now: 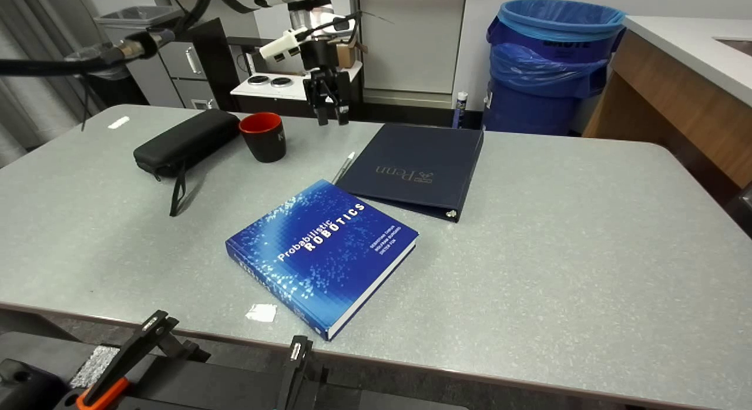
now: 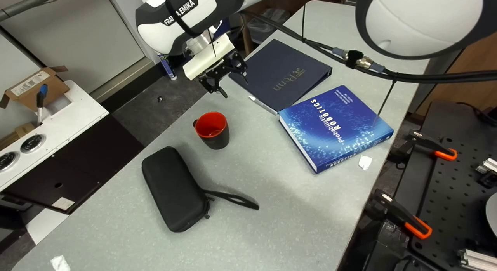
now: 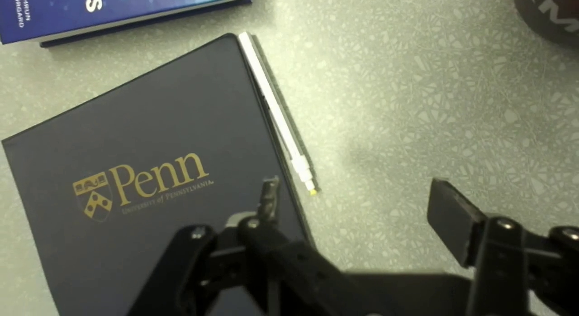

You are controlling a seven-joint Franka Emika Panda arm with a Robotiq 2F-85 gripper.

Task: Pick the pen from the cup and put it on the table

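Observation:
A slim white or silver pen (image 1: 343, 168) lies on the grey table (image 1: 558, 269), along the edge of the dark binder. It also shows in an exterior view (image 2: 264, 105) and in the wrist view (image 3: 273, 101). The black cup with a red inside (image 1: 265, 145) stands upright; it also shows in an exterior view (image 2: 217, 141), and its edge is in the wrist view's top right corner (image 3: 549, 12). I see no pen in it. My gripper (image 3: 353, 182) is open and empty above the table, by the pen's yellow-tipped end. It shows in both exterior views (image 1: 332, 113) (image 2: 234, 86).
The navy Penn binder (image 1: 414, 163) lies beside the pen. A blue robotics book (image 1: 323, 251) lies at the pen's far end. A black zip case (image 2: 174, 189) with a strap lies beside the cup. Robot cables (image 2: 322, 46) hang over the table.

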